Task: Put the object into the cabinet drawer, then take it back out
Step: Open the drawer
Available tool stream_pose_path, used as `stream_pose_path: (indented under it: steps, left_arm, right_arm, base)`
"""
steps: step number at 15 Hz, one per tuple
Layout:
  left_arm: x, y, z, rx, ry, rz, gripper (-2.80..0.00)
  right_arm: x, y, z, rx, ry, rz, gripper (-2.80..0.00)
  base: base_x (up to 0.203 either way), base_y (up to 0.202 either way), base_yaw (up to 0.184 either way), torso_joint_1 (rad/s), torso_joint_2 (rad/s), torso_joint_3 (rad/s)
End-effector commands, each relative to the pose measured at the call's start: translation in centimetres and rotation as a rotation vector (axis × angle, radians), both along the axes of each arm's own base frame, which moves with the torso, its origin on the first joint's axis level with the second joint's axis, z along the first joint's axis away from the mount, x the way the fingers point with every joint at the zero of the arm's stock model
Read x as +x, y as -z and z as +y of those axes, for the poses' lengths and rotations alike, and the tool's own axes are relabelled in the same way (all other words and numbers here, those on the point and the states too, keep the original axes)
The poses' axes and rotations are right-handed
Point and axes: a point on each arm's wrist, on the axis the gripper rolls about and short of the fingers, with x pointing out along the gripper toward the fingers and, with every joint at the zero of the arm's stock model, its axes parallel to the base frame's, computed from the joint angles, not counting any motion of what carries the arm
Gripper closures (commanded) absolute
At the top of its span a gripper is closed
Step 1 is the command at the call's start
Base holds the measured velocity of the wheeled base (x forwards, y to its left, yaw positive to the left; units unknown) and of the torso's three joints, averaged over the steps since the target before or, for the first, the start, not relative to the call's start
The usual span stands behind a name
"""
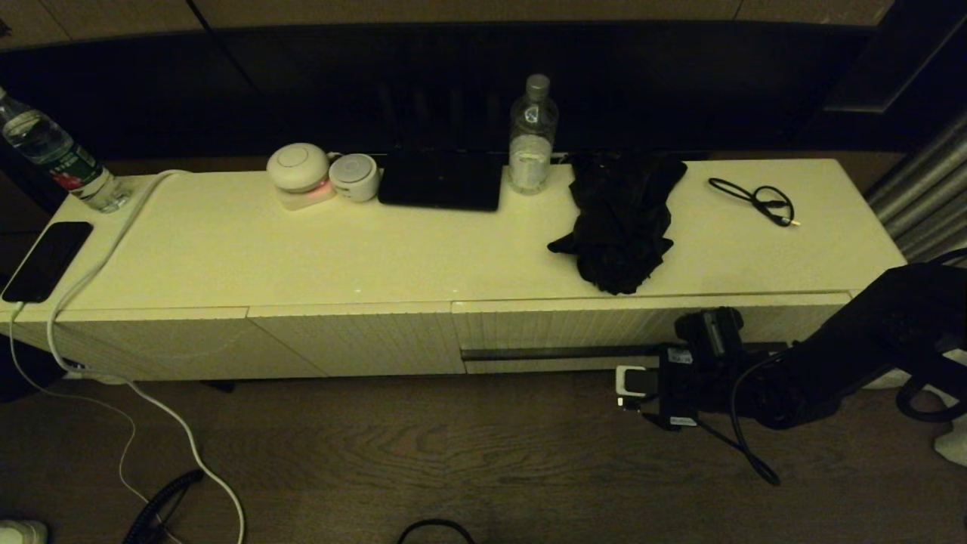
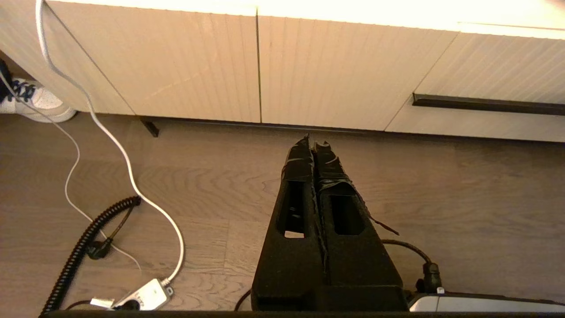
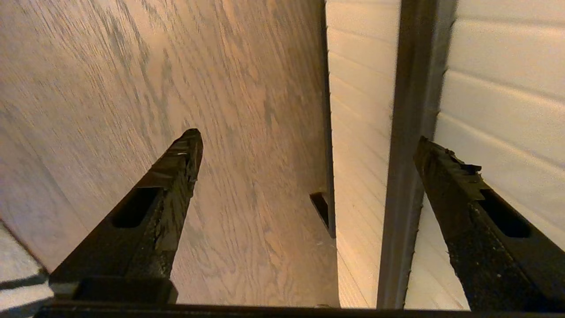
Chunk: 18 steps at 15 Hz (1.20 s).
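Note:
The black umbrella (image 1: 619, 227) lies bunched on the cabinet top, right of centre and near the front edge, with nothing touching it. Below it the cabinet drawer (image 1: 559, 326) is closed, its dark handle strip (image 1: 559, 353) running across the ribbed front. My right arm (image 1: 831, 363) reaches in low from the right, in front of that drawer. The right gripper (image 3: 307, 137) is open; the handle strip (image 3: 410, 154) runs between its fingers, close to one fingertip (image 3: 426, 148), and the other hangs over the floor. My left gripper (image 2: 312, 143) is shut and empty above the floor, facing plain ribbed panels.
On the cabinet top stand a water bottle (image 1: 532, 136), a flat black box (image 1: 440, 179), two round white devices (image 1: 298, 170), a thin black cable (image 1: 759, 200), a phone (image 1: 45, 261) and another bottle (image 1: 53, 159). White and coiled black cables (image 2: 88, 247) lie on the wooden floor.

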Motion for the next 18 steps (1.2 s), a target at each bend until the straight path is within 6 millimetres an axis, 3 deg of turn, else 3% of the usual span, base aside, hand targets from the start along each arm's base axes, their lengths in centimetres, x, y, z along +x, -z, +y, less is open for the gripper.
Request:
stream_pose_path:
  steps: [1,9,18]
  left_arm:
    - [0.0,0.0,0.0,-0.001,-0.001,-0.002,0.00]
    - [0.0,0.0,0.0,-0.001,-0.001,-0.002,0.00]
    - [0.0,0.0,0.0,-0.001,-0.001,-0.002,0.00]
  right_arm:
    - [0.2,0.5,-0.4,-0.010,-0.018,0.009,-2.80]
    - [0.9,0.1,-1.3,-0.015,-0.038,-0.011,-2.80]
    - [0.6,1.6,-1.8,-0.024,-0.034,0.044,-2.80]
  base:
    - [0.000,0.000,0.000,0.000,0.00,0.000]
    - [0.000,0.000,0.000,0.000,0.00,0.000]
    - [0.000,0.000,0.000,0.000,0.00,0.000]
